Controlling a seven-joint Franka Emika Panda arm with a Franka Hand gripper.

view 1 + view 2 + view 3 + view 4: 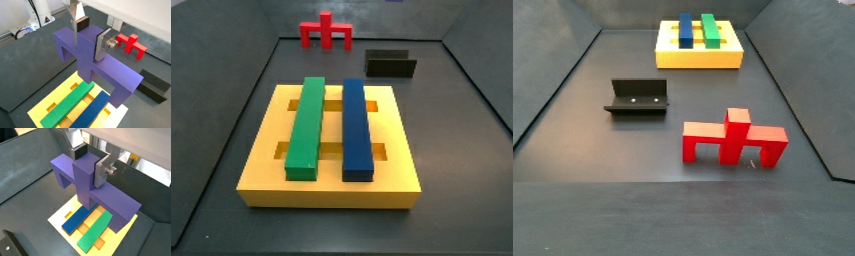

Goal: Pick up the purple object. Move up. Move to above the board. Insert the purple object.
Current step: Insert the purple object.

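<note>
Held aloft: matte purple blocky bridge piece [93, 62], wide crossbar with two downward legs and a central upright stem, gripped by that stem so the legs hang free and point down toward the slots. Clamped on the stem from both sides, the hand [90, 35], its flat silver fingers [100, 44] with dark pads pressed against opposite faces, in both wrist views; a grip on the stem likely chosen to leave crossbar and legs clear for insertion. Absent from both side views, piece and hand alike, so presumably raised above what those cameras cover. Plain and uniform in colour, sharp-edged, crossbar about as wide as the slab below. Directly beneath in the wrist views, the large thick yellow square board [63, 213] with rectangular slots, carrying a long green bar [305, 137] and a long blue bar [357, 137] lying parallel and just apart; crossbar set crosswise to those bars, seemingly so the legs can drop into slots either side. Exact line-up over the slots not determinable. Elsewhere on the dark bench [593, 130], well apart from the board: a red bridge-shaped piece [734, 140] and the dark L-shaped fixture [639, 98].
</note>
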